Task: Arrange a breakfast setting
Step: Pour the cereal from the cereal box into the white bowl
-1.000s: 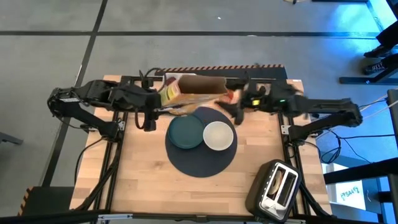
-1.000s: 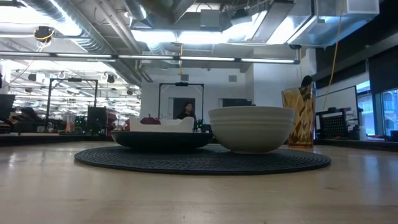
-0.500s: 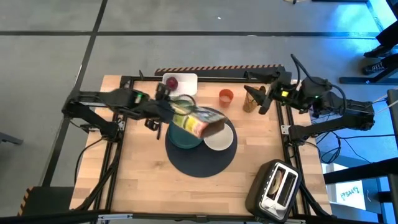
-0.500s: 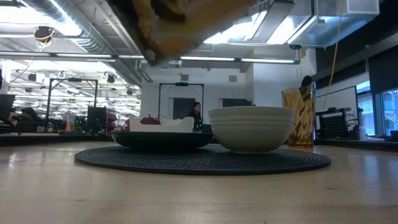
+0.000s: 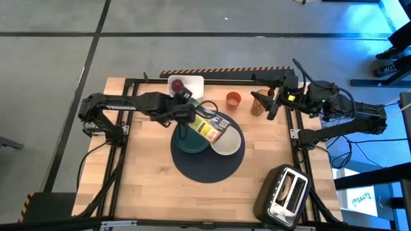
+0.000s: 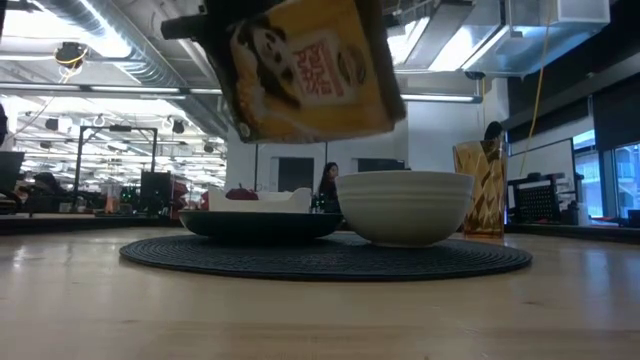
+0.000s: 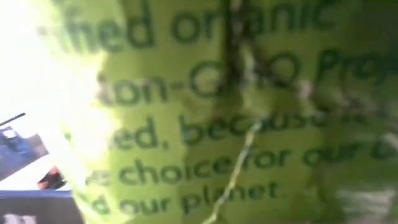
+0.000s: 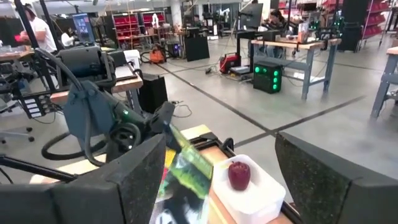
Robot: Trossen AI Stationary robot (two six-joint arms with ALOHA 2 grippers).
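pouring step: cereal into bowl
my left end effector grips the cereal box tilted at frame centre above the white bowl; next, tip further. right end effector open, upper right.

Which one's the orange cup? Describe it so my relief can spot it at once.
Start at the large dark round mat in the table's middle, which carries the teal plate and white bowl. Look beyond it toward the far edge: the small orange cup stands alone on bare wood, right of the white tray with the red fruit.
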